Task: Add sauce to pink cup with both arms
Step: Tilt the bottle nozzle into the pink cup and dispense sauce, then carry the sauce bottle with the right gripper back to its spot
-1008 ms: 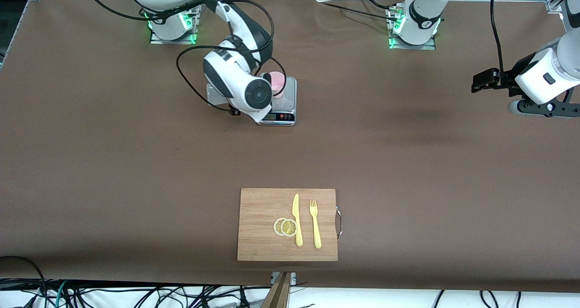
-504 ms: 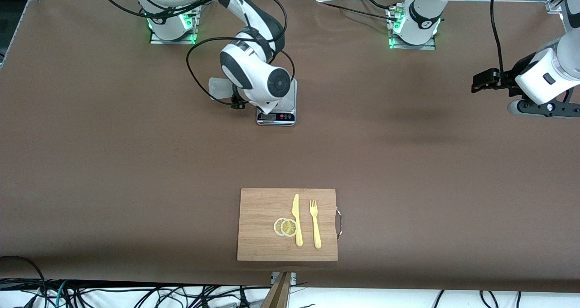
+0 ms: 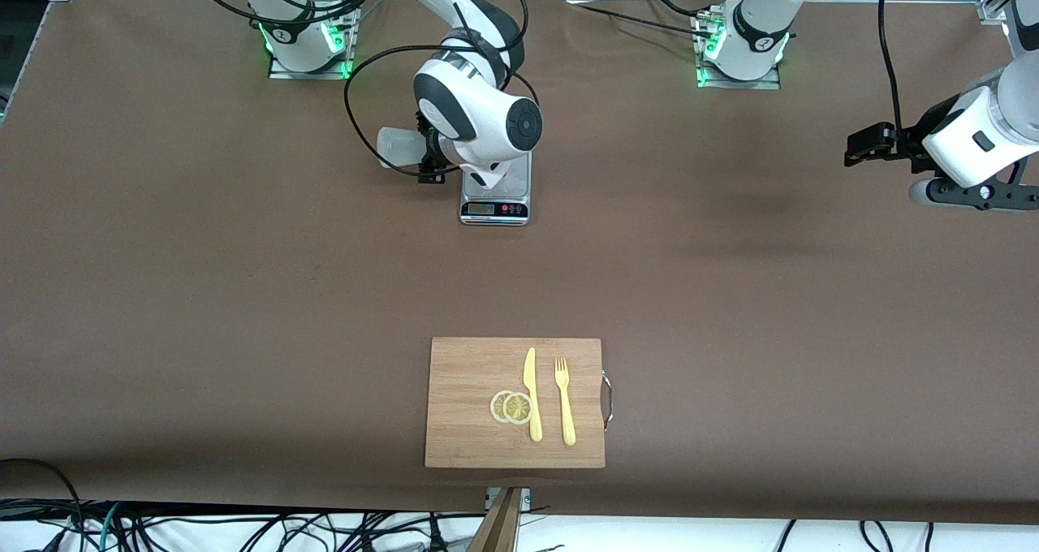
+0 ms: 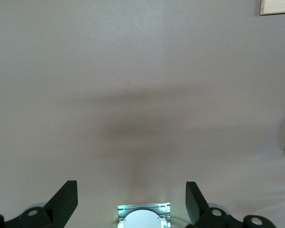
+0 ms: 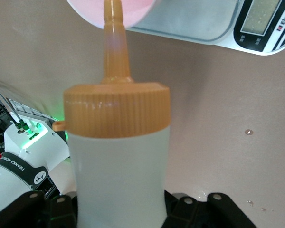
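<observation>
The sauce [image 5: 118,161] bottle's orange nozzle tip overlaps the pink cup [image 5: 111,12], which stands on a scale [image 5: 213,23].

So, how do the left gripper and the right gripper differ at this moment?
The left gripper has open, empty jaws; the right gripper is shut on the sauce bottle. The left gripper hangs over the table at its arm's end; the right gripper holds the nozzle at the pink cup by the scale. Both are black.

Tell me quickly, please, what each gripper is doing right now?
Left gripper: open, empty, over bare table at the left arm's end.
Right gripper: shut on the translucent whitish plastic squeeze bottle with orange nozzle cap, tilted toward the pale pink plastic cup.
</observation>
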